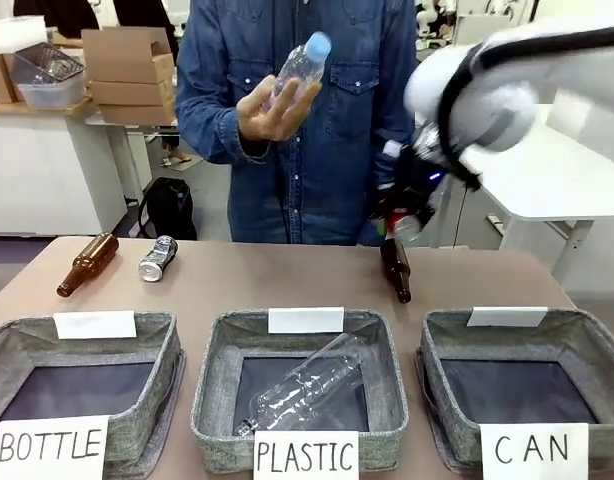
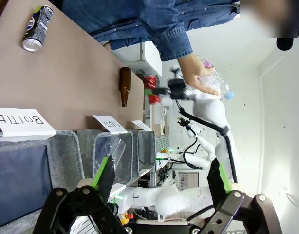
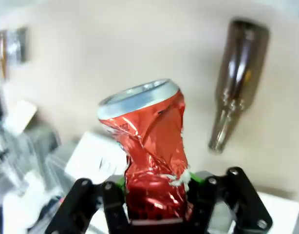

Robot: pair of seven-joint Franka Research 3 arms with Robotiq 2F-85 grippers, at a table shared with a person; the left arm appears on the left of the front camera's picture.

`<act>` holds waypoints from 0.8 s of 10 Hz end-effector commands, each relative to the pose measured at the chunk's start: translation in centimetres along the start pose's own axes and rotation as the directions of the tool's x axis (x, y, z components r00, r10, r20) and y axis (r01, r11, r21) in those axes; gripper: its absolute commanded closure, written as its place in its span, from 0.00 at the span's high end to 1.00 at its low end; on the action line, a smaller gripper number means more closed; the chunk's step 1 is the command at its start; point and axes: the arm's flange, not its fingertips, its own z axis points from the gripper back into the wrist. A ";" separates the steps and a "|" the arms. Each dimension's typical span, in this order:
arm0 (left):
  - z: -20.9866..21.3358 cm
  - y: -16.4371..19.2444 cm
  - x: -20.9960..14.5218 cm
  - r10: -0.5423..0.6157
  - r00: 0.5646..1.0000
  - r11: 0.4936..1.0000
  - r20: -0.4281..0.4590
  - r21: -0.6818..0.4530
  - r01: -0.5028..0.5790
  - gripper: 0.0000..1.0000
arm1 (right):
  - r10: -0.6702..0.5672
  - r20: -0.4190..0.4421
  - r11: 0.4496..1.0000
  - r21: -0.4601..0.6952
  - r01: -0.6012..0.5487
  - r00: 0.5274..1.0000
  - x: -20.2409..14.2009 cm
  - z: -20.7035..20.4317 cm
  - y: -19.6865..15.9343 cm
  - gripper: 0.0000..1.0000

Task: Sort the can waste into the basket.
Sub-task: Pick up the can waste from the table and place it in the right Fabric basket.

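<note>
Grip status: red can clamped in right gripper, silver can on table

Brown tabletop (image 1: 287, 285) spans the front view. Person in a blue denim shirt (image 1: 337, 150) stands at the far side. One hand (image 1: 272, 115) holds a clear plastic bottle with a blue cap (image 1: 305, 62) up at chest height. White right arm (image 1: 507, 90) comes in from the upper right, blurred, bent down over the table's far right part.

Three square grey woven-fabric baskets sit side by side on the near edge:
- basket signed "BOTTLE" (image 1: 12, 340), left.
- basket signed "PLASTIC" (image 1: 212, 360), middle. A second clear plastic bottle (image 1: 307, 385) lies on its side inside.
- basket signed "CAN" (image 1: 587, 345), right. Dark bottom shows.

Two brown glass bottles lie on the table. Left brown bottle (image 1: 87, 263) is at the far left. Right brown bottle (image 1: 397, 272) is just under the right gripper (image 1: 405, 205), beyond the gap between the PLASTIC and CAN baskets.

Silver dented metal can (image 1: 158, 257), black print, lies just beside the left brown bottle, well apart from the CAN basket.

Right gripper fingers are clamped on the red crushed metal can (image 3: 152, 141). It is held off the table above the right brown bottle, not over the CAN basket. In the wrist view the can's silver rim points away from the gripper, and its lower end is pinched between the green pads.

Left gripper (image 2: 159, 168) has its fingers wide apart with nothing between them, and looks along the basket row.
</note>
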 end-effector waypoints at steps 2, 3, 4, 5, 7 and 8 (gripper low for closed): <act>0.0 0.0 0.1 -0.019 1.000 1.000 0.001 -0.021 0.019 1.00 | -0.004 -0.089 0.966 0.258 0.027 0.996 -9.7 9.2 -9.0 0.17; 0.0 0.0 0.1 -0.019 1.000 1.000 0.001 -0.021 0.019 1.00 | 0.013 -0.051 0.937 0.350 0.006 0.999 -13.2 11.5 -11.6 0.17; 0.0 0.0 0.1 -0.019 1.000 1.000 0.001 -0.021 0.019 1.00 | 0.026 -0.005 0.938 0.345 -0.023 1.000 -16.4 12.8 -13.0 0.17; 0.0 0.0 0.1 -0.019 1.000 1.000 0.001 -0.021 0.019 1.00 | 0.060 0.019 0.938 0.340 -0.063 0.998 -19.3 13.7 -14.1 0.17; 0.0 0.0 0.1 -0.019 1.000 1.000 0.001 -0.021 0.019 1.00 | 0.076 0.057 0.928 0.362 -0.092 0.995 -22.4 14.0 -15.6 0.17; 0.0 0.0 0.1 -0.019 1.000 1.000 0.001 -0.021 0.019 1.00 | 0.077 0.059 0.940 0.328 -0.093 0.995 -22.9 13.7 -15.3 0.17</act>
